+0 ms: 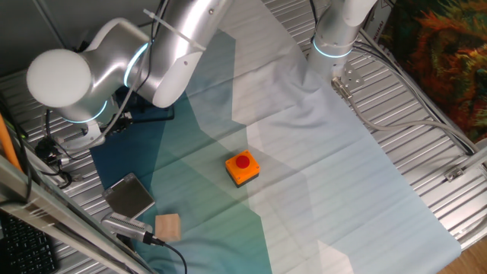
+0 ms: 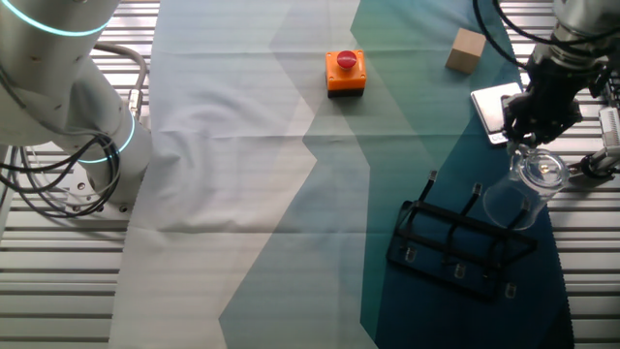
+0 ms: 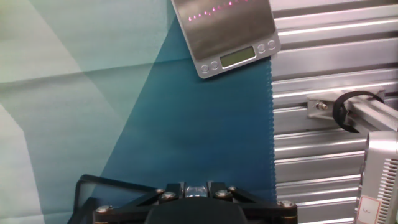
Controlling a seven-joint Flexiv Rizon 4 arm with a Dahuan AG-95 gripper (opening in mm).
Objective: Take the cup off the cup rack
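I count one cup (image 2: pixel 536 174), clear, and one black wire cup rack (image 2: pixel 455 244). On my feeds there is one orange button box (image 2: pixel 345 73) with a single red button, one wooden block (image 2: pixel 466 50), and one silver scale (image 3: pixel 225 32). Two robot arms are in sight, and one gripper (image 2: pixel 539 121).

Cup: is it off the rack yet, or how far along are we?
Done: the hand is right above the cup. In hand: the grasp; the gripper has closed on the cup. Left: the cup sits at the cup rack's end, so lifting it clear remains.
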